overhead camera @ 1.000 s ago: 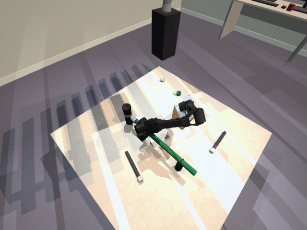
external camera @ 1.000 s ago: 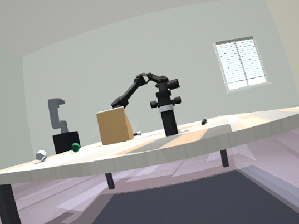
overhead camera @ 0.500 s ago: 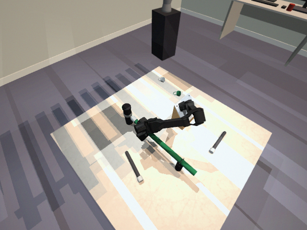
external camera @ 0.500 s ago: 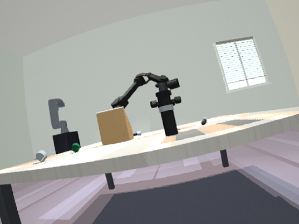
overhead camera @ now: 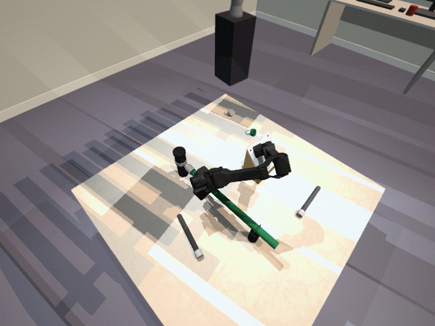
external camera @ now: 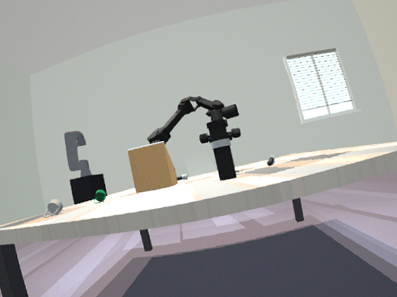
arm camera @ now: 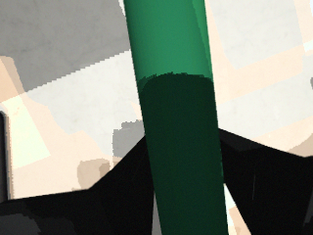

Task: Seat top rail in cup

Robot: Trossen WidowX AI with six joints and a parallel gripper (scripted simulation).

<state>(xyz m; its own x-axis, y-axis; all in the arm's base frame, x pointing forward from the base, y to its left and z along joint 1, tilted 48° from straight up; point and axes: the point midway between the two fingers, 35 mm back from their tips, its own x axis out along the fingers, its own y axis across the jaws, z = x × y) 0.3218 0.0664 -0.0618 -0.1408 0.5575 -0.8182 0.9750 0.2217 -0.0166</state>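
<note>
Bands of light and shadow crossed the pale tabletop (overhead camera: pixel 224 298) (external camera: pixel 162 214); over it the top rail (overhead camera: pixel 238 212) (arm camera: pixel 181 117) ran lengthwise from beside the big post (overhead camera: pixel 182 170) (external camera: pixel 225 164) to beyond the small black post (overhead camera: pixel 253 236), its near end pointing at the rail-end cup (overhead camera: pixel 189 168); the rail was a straight, round, glossy green tube, darkened by shadow; the gripper (overhead camera: pixel 200 184) (arm camera: pixel 178 136) was closed around it near the cup; whether it was fully seated, I could not tell.

A red cup (overhead camera: pixel 411 10) stands on the desk (overhead camera: pixel 386 11).
</note>
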